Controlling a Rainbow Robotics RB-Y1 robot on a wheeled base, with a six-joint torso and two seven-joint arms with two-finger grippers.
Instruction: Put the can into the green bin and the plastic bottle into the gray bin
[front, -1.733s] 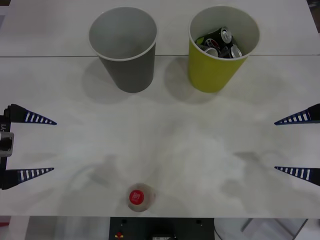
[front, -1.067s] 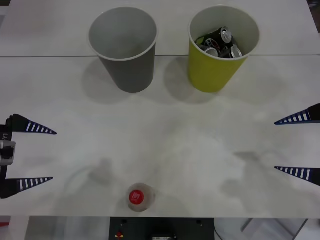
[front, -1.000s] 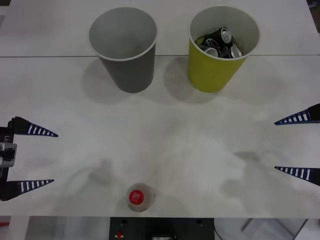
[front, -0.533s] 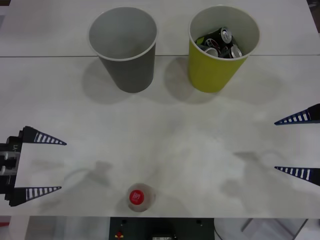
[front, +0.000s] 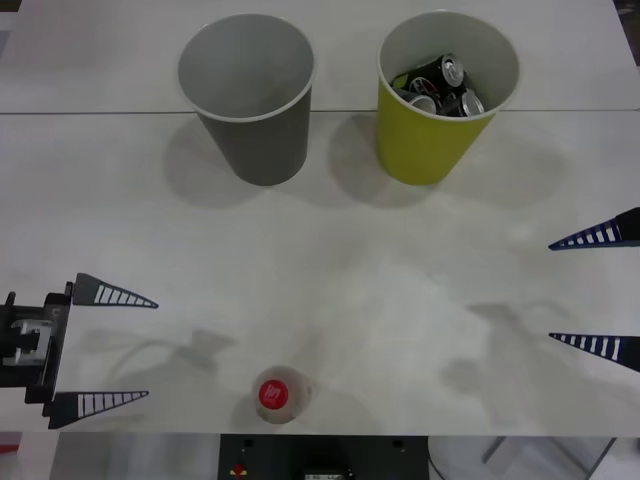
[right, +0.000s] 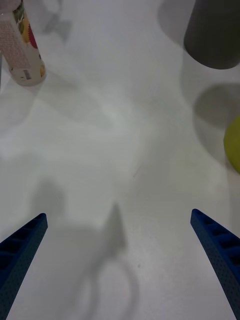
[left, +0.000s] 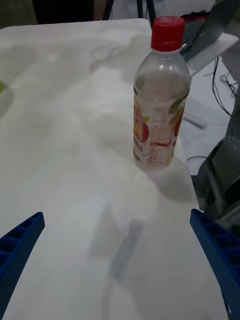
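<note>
Wide open stretch of white table (front: 330, 270) across the middle, nothing standing between the spread-fingered left gripper (front: 112, 349) at the near left and the plastic bottle (front: 275, 394) upright at the near edge. Bare tabletop on all sides of the bottle but the near one, where the table ends. At the far side, gray bin (front: 247, 95) and green bin (front: 444, 92) upright side by side with a gap between them. Gray bin's mouth unobstructed; green bin's partly taken up by dark cans (front: 438, 85). Right gripper (front: 597, 291), fingers wide apart, at the right edge, well apart from bins and bottle.
</note>
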